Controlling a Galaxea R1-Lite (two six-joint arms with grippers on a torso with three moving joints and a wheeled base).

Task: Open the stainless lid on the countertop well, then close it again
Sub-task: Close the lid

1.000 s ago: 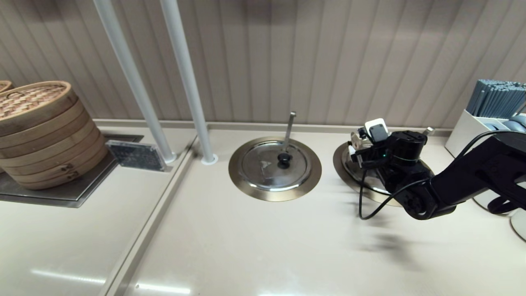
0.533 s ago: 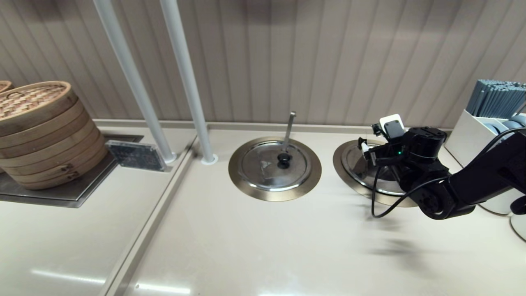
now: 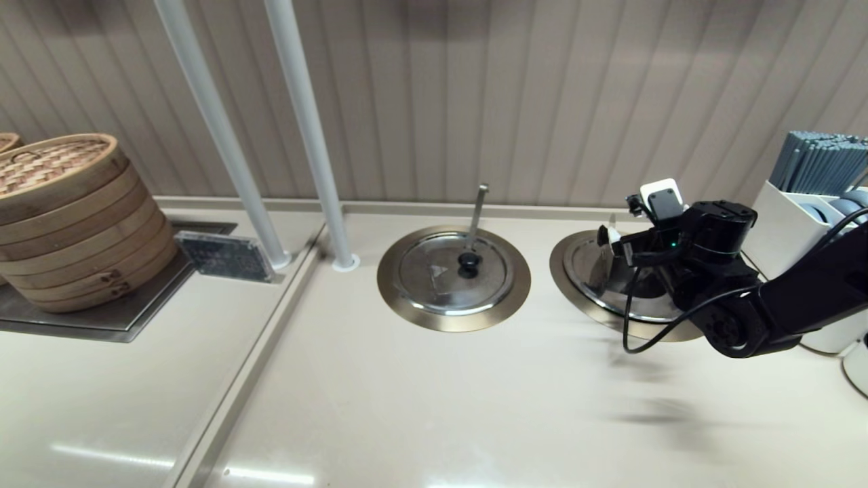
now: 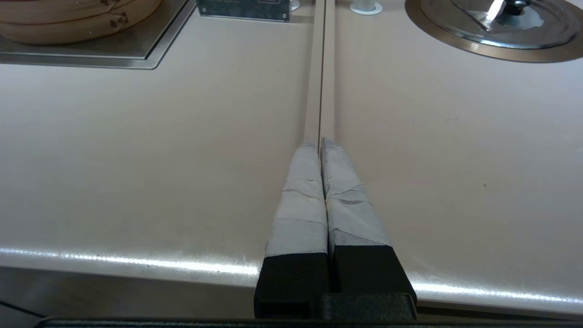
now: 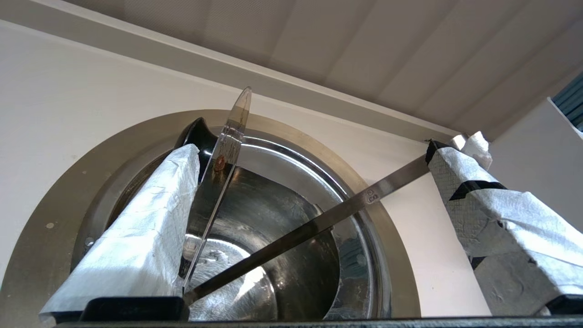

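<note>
The stainless lid (image 5: pixel 223 155) stands tilted up on edge over the countertop well (image 5: pixel 59 200), which lies open beneath it. Its black knob (image 5: pixel 200 136) sits right by one taped finger (image 5: pixel 150 214) of my right gripper (image 5: pixel 319 146). That gripper is open, its other finger far off to the side. The long ladle handle (image 5: pixel 346 209) slants out of the bowl. In the head view the right gripper (image 3: pixel 627 244) hovers over the raised lid (image 3: pixel 593 268) and brass ring (image 3: pixel 557 268). My left gripper (image 4: pixel 320 143) is shut and empty near the counter's front edge.
The twin lid (image 3: pixel 434 278) lies closed in its ring (image 3: pixel 390 278) at the centre, with a near-vertical ladle handle (image 3: pixel 479 210). Bamboo steamers (image 3: pixel 68 217) stand far left beside a small sign (image 3: pixel 224 256). Two white poles (image 3: pixel 308 135) rise behind. A white chopstick box (image 3: pixel 800 203) stands at the right.
My right arm has swung to the right and slightly back over the right well. The lid's raised edge has travelled the same way with the gripper.
</note>
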